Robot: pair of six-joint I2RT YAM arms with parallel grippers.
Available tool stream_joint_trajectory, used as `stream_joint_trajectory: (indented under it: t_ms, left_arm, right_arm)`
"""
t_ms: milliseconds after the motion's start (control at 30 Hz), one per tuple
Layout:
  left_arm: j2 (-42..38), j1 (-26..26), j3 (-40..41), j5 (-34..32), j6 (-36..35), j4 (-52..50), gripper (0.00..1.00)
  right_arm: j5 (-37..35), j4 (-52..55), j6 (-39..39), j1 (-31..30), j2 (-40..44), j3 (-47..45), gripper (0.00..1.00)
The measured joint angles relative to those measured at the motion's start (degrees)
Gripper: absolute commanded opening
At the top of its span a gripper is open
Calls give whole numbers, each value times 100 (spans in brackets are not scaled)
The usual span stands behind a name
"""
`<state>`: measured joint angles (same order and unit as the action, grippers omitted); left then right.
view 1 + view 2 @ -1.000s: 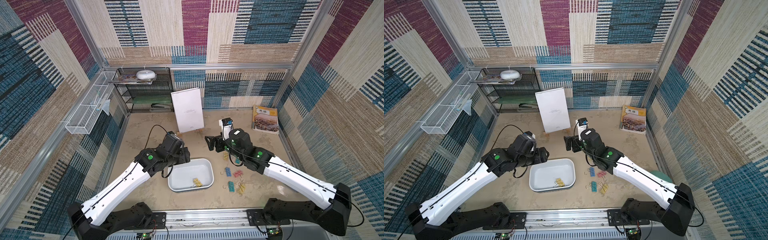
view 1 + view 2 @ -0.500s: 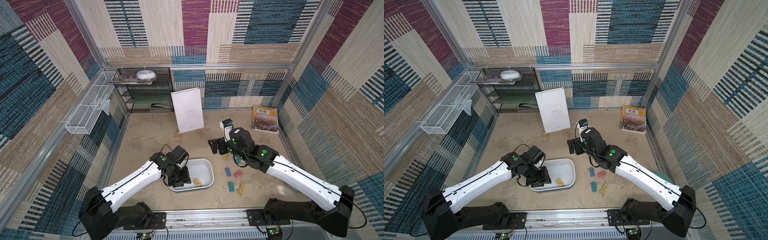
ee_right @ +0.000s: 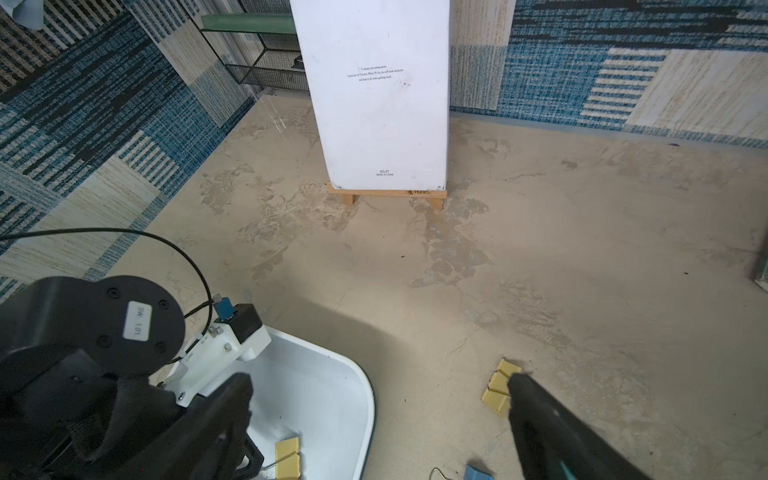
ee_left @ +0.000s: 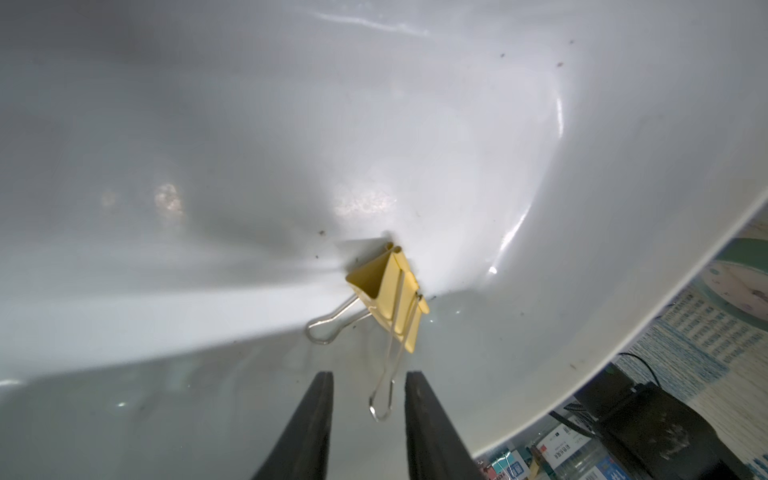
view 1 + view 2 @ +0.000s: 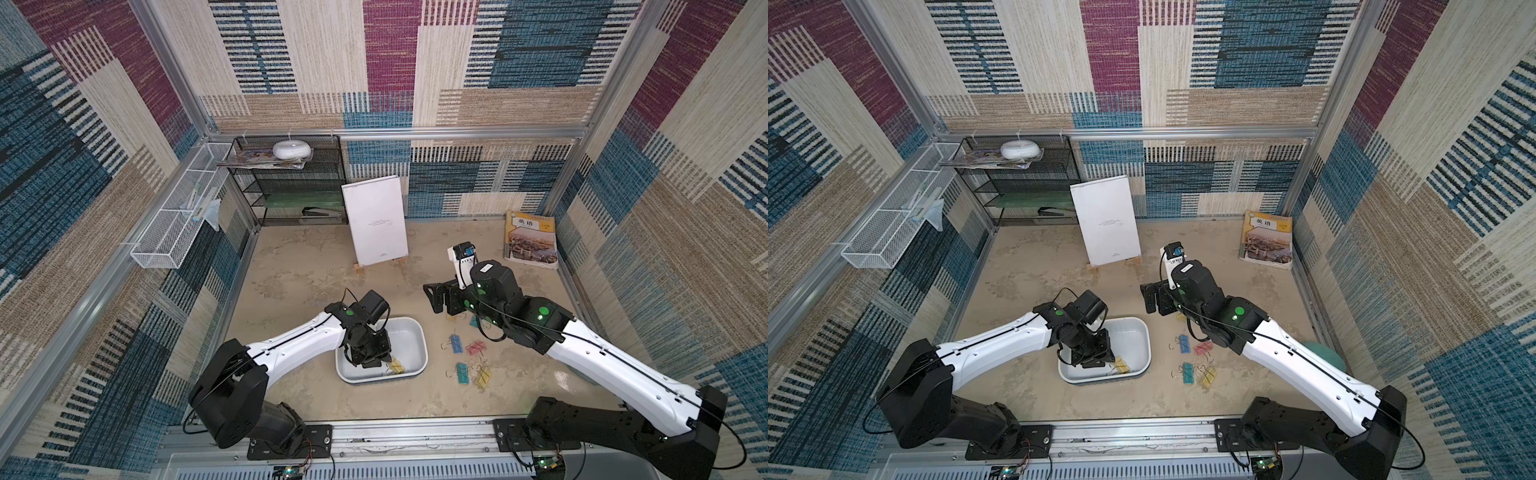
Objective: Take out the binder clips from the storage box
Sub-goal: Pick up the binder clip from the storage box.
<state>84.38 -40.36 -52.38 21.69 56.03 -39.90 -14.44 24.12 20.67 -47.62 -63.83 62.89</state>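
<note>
Storage box (image 5: pixel 407 338) and clips all sit on a big tan desk (image 5: pixel 311 270), the biggest thing to see. Two long white and black arms reach over the desk. The left arm (image 5: pixel 291 345) bends down into the box. The right arm (image 5: pixel 602 357) stretches over the desk on the right side of the box. At the back a tall white board (image 5: pixel 376 220) leans on a little wooden stand, and a picture book (image 5: pixel 532 239) stands propped up in the far right corner. Both top views show the storage box as a shallow white tray with round corners, near the robot's edge of the desk. The left jaws are down inside it, narrow, with a small gap. The right jaws are spread wide with nothing in them, over the desk by the far right corner of the box. Out on the desk, right of the box, lie a blue clip (image 5: pixel 456 344), a pink clip (image 5: pixel 476 347), a teal clip (image 5: pixel 461 372) and a yellow clip (image 5: pixel 483 377), close together. A second yellow clip (image 3: pixel 498 388) peeks out beside the tip of one right finger. A third yellow clip (image 4: pixel 390 291) lies in the box, by the wall nearest the robot. Its thin wire loop (image 4: pixel 382 399) sits between the left jaws with a little space on each side, so it is not pinched.
</note>
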Motion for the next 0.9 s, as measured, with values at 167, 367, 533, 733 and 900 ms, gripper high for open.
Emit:
stream_joint_trajectory:
  t_ms: [167,367,533,733,900]
  left_arm:
    - [166,0,39,114,-55,177,14]
    - [111,7,37,361,-52,358,0]
    - [7,13,-260,229,-87,-9,0]
    - [-90,125,-1005,120,-385,-737,0]
    - [11,323,-1860,155,-612,-1152,0]
  right_arm:
    - [-37,2,-31,0,11,0,99]
    - [-105,20,-50,0,-31,20,99]
    - [-164,24,-96,0,-79,50,99]
    - [-256,26,-199,4,-157,136,99]
    - [-400,26,-225,96,-168,164,99]
